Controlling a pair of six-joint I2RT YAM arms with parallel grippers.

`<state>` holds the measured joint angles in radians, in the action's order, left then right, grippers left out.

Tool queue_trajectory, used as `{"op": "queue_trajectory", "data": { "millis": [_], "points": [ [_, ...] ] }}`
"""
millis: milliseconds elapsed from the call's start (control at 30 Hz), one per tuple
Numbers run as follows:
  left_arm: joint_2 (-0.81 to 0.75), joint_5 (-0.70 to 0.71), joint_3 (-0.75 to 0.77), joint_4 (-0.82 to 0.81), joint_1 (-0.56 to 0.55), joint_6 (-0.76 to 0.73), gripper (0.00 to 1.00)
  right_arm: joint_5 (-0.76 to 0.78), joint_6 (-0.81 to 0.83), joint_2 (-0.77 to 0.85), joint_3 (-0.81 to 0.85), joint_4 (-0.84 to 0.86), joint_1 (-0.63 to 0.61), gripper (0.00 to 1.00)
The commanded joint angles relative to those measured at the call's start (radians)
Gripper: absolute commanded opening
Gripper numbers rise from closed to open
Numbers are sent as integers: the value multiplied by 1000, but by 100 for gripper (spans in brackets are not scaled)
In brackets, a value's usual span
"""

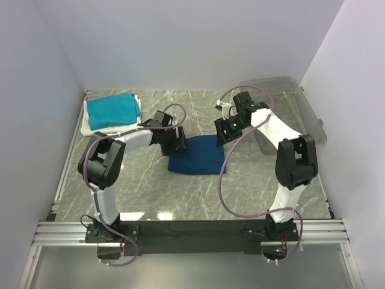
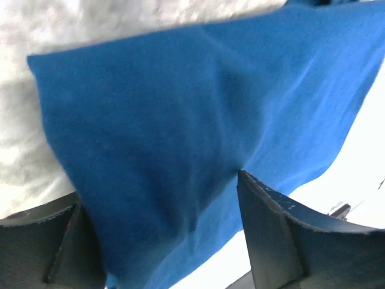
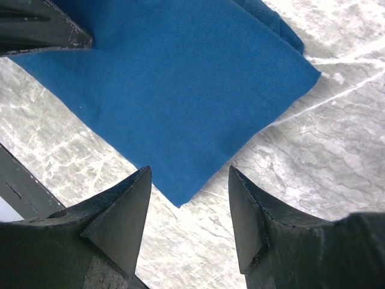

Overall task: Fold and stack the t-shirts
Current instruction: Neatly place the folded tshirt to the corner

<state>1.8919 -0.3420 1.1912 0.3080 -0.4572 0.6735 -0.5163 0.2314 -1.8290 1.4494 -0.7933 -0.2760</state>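
Marble tabletop (image 1: 198,198) bears everything. Left hand (image 2: 157,191) and right hand (image 3: 187,174) gape wide, gripping nothing, over opposite edges of the folded navy tee (image 1: 198,158) at centre. Pinching every layer squarely should keep the fold intact toward the teal tee (image 1: 111,109) stack.

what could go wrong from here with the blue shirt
The left claw is open with the navy shirt bulging between its fingers; closing may pinch only the top layer and pull the fold apart.
The right claw is open over the shirt's corner; a slight miss could close on bare table.
The teal shirt stack lies far left; an uneven lift may let the fold sag.
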Motion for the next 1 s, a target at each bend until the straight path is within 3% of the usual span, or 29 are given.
{"op": "queue_trajectory", "data": {
  "millis": [0,100,200,233,300,567,733,967],
  "points": [
    [47,-61,15,-26,-20,-6,76,-10,-9,63,-14,31,30,61],
    [87,-89,24,-30,-43,0,64,-14,-12,60,-15,32,41,61],
    [102,-107,27,-67,-51,12,34,-19,-10,59,-15,32,46,61],
    [99,-107,28,-72,-52,14,15,-19,-10,59,-15,32,47,61],
    [81,-66,51,-51,-52,-14,1,-22,-9,63,-20,35,50,61],
    [-121,136,119,51,49,-215,0,-44,-7,51,-9,45,63,61],
    [-188,289,166,88,110,-426,0,-54,-6,27,0,52,66,61],
    [-157,301,249,118,233,-535,0,-65,-7,-1,11,66,64,61]
  ]
}}
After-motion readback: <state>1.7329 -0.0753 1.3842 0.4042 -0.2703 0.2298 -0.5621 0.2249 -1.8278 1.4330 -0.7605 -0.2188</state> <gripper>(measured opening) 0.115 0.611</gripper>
